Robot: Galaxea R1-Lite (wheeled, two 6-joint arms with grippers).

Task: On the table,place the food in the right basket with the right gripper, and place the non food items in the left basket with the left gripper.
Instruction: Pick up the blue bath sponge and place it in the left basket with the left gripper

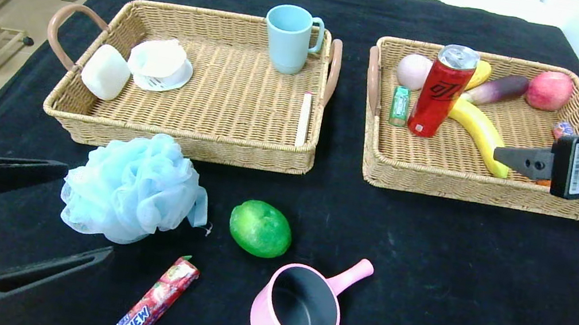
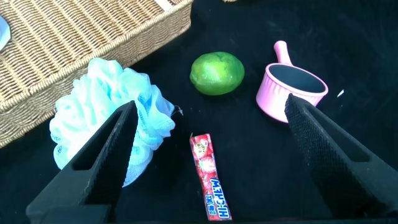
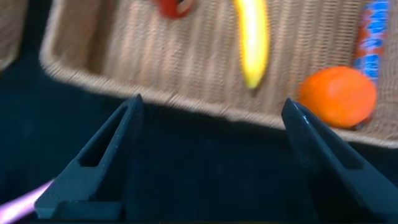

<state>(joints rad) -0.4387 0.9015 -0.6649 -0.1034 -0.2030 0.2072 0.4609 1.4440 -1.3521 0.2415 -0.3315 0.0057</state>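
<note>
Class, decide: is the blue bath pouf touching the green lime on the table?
Apart. The head view shows bare black cloth between the blue bath pouf and the green lime.

The left hand point(image 1: 45, 217) hangs well above the near left corner of the tabletop point(image 1: 426, 254), its two dark fingers point(image 1: 3, 172) spread wide and pointing toward the tabletop's middle, with nothing between them. The right arm reaches in from the tabletop's right edge, level and above the surface. The right hand point(image 3: 211, 155) sits over the right half of the tabletop, fingers point(image 3: 99, 155) apart and empty.
</note>
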